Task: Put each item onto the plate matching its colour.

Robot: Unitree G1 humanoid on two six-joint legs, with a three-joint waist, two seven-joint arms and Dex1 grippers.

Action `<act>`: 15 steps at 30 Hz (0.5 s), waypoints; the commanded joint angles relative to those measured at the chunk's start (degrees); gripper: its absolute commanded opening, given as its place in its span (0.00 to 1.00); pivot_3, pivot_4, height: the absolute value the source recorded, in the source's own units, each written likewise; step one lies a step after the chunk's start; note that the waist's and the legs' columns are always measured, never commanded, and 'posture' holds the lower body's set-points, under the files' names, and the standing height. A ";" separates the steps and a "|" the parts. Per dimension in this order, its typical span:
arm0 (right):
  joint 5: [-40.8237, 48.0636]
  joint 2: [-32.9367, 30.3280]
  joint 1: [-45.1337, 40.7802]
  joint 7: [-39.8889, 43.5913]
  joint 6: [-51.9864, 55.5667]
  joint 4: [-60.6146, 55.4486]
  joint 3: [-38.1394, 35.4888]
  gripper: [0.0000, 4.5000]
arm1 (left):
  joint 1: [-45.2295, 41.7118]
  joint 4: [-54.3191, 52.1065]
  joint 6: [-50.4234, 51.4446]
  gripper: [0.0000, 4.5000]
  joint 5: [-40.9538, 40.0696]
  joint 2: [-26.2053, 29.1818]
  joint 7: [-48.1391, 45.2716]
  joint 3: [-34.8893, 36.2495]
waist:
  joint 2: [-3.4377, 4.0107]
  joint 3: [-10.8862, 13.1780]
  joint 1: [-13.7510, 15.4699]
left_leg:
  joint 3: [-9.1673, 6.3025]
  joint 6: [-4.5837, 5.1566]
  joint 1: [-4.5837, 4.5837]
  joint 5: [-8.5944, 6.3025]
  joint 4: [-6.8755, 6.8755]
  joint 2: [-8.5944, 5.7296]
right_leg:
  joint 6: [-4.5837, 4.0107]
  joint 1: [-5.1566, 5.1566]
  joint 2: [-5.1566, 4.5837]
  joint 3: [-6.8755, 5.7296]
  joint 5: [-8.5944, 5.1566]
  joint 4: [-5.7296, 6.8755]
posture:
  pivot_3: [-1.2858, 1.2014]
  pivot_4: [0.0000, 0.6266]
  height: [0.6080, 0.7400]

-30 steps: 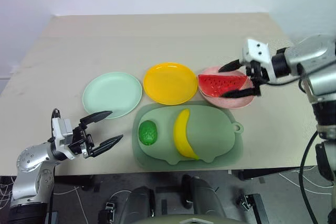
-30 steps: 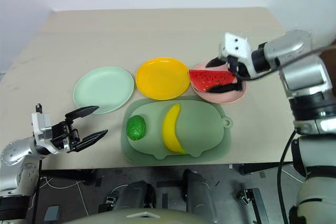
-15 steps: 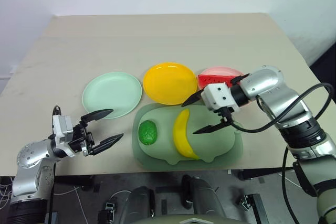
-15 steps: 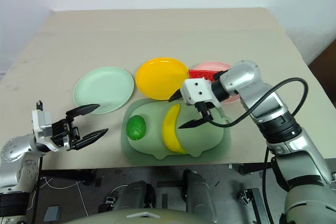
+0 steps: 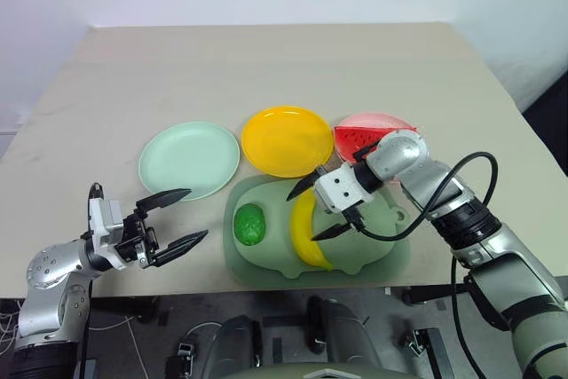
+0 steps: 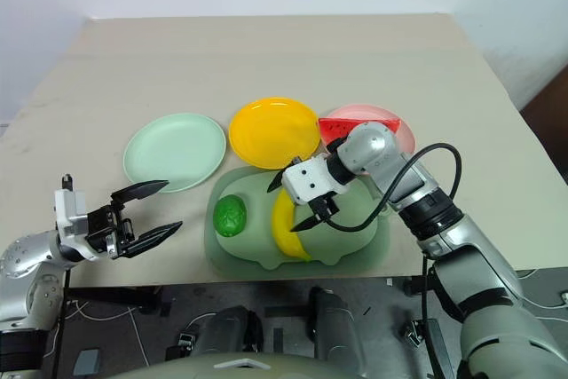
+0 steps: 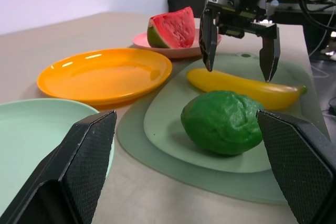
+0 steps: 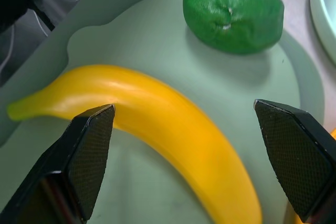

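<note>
The banana (image 5: 307, 228) lies on the cutting board (image 5: 373, 246), long axis running near to far. The right end effector (image 5: 319, 210) straddles it, fingers spread; the left end effector (image 5: 177, 217) gapes empty.

My right gripper (image 5: 312, 211) straddling the banana (image 5: 306, 228), green fruit (image 5: 250, 224) just beside, yellow plate (image 5: 287, 140) close behind.

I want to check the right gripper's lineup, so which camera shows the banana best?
The right wrist view: the banana lies close up between the open right gripper fingers. The head views show it whole but small on the cutting board, partly behind the gripper. The left wrist view shows it mid-frame, behind the green fruit.
</note>
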 commanded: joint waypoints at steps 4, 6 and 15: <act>-3.34 1.57 0.03 0.52 -5.06 3.12 2.84 0.99 | 0.33 -1.85 -0.60 1.00 0.22 0.34 0.37 0.27 | 0.01 0.00 0.01 | 0.01 0.00 0.03 0.00 0.00 0.00 | 0.00 0.03 0.00 0.00 0.00 0.00 | 0.52 0.24 0.97; -4.00 1.67 0.30 0.37 -6.04 3.91 3.31 0.95 | 0.38 -1.88 -0.64 1.00 0.21 0.33 0.45 0.32 | 0.01 0.00 0.03 | 0.01 -0.01 0.02 0.00 0.00 0.00 | 0.00 0.03 -0.01 0.00 0.00 0.00 | 0.52 0.24 0.97; -5.44 1.86 2.22 0.42 -7.31 4.34 4.40 0.35 | 0.50 -2.05 -0.60 1.00 0.10 0.37 0.56 0.32 | 0.00 -0.01 0.06 | 0.00 -0.01 0.12 0.01 0.00 -0.01 | -0.01 0.10 -0.02 0.00 0.00 0.01 | 0.52 0.24 0.97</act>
